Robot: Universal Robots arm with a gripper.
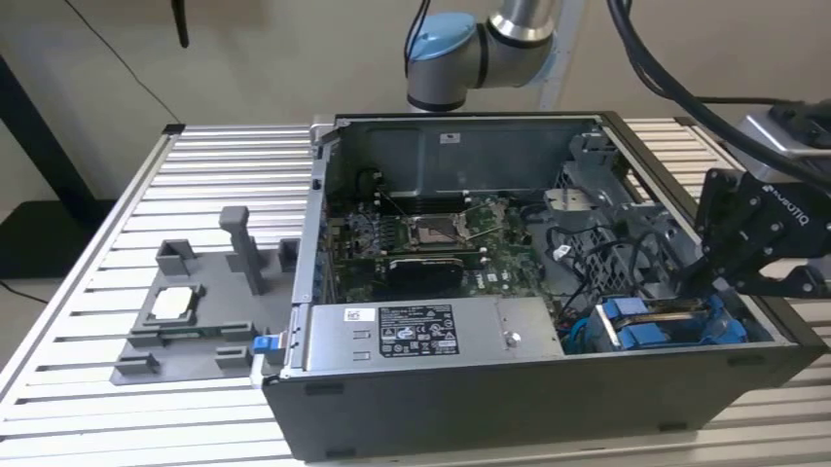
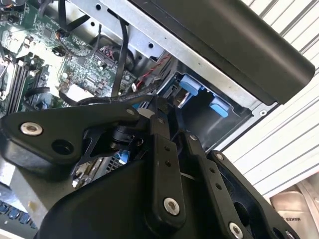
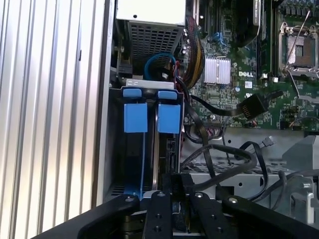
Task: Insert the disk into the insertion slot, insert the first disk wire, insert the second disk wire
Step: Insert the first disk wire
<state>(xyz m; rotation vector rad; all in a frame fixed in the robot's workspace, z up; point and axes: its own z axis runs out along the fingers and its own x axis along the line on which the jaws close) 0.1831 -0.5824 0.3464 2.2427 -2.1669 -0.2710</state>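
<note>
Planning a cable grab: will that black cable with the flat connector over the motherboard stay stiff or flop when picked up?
Probably floppy: the black cable sags in a loose curve over the motherboard. Its connector looks like rigid plastic, likely the firmer place to grip. Pushed, it may snag the looping wires beside the insertion slot.

Your insertion slot (image 3: 154,149) is dark grey metal with bright blue tabs (image 3: 135,117). The motherboard (image 3: 279,99) is green; the table (image 3: 50,124) seems pale silver, striped with ribs.
</note>
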